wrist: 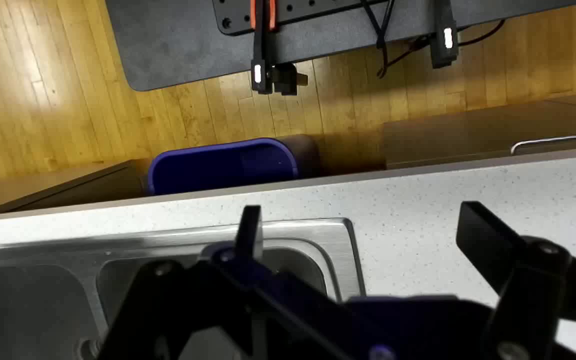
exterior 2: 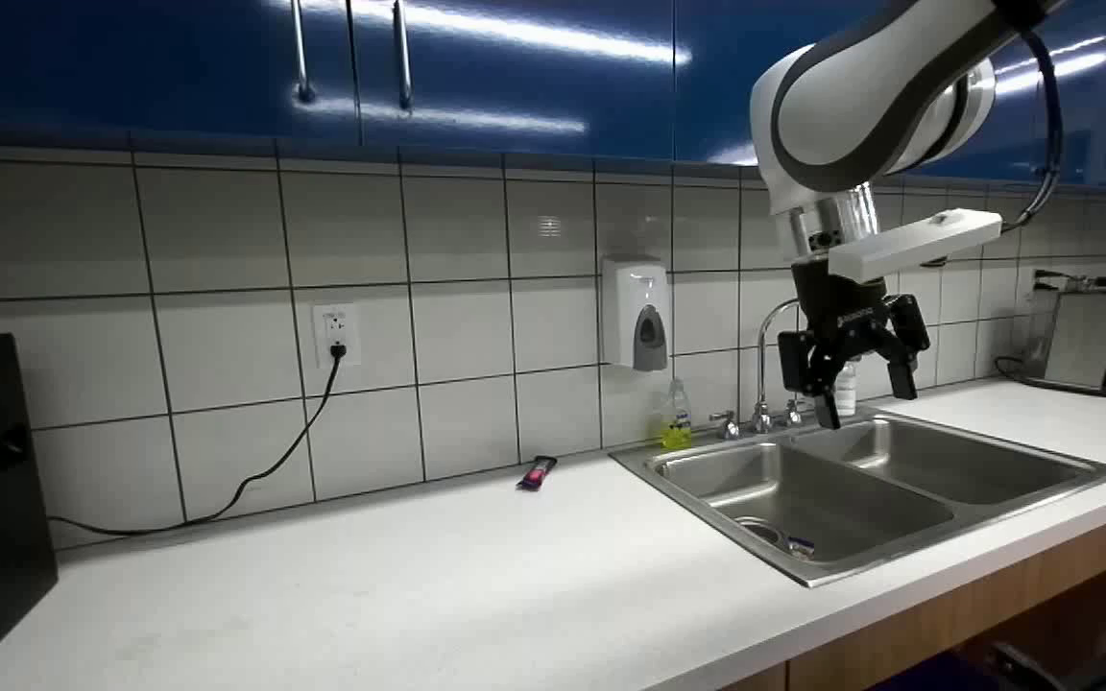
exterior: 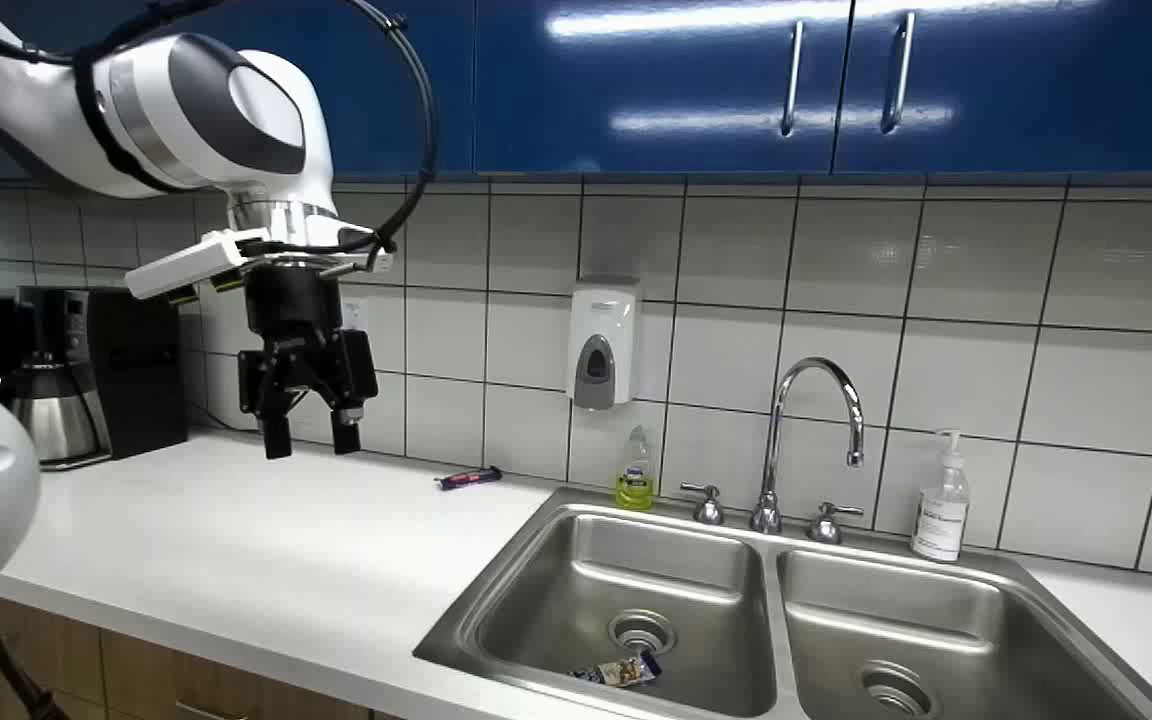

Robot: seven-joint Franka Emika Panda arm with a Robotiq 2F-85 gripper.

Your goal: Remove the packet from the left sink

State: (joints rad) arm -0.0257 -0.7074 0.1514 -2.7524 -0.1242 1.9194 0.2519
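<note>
The packet (exterior: pixel 621 670) is a small crumpled wrapper, dark blue, silver and gold, lying on the floor of the left sink (exterior: pixel 536 600) by the round drain. In an exterior view the packet (exterior 2: pixel 800 548) shows only partly over the basin edge. My gripper (exterior: pixel 312 440) is open and empty, pointing down high above the counter, apart from the packet. It also shows in an exterior view (exterior 2: pixel 865 398). The wrist view shows the corner of the left sink (wrist: pixel 320 232) under one finger; the packet is hidden there.
A second wrapper, purple-red (exterior: pixel 469 478), lies on the counter (exterior: pixel 266 540) by the wall. A faucet (exterior: pixel 766 470), a yellow soap bottle (exterior: pixel 635 475) and a pump bottle (exterior: pixel 941 510) stand behind the basins. A coffee maker (exterior: pixel 126 360) stands at the counter's far end.
</note>
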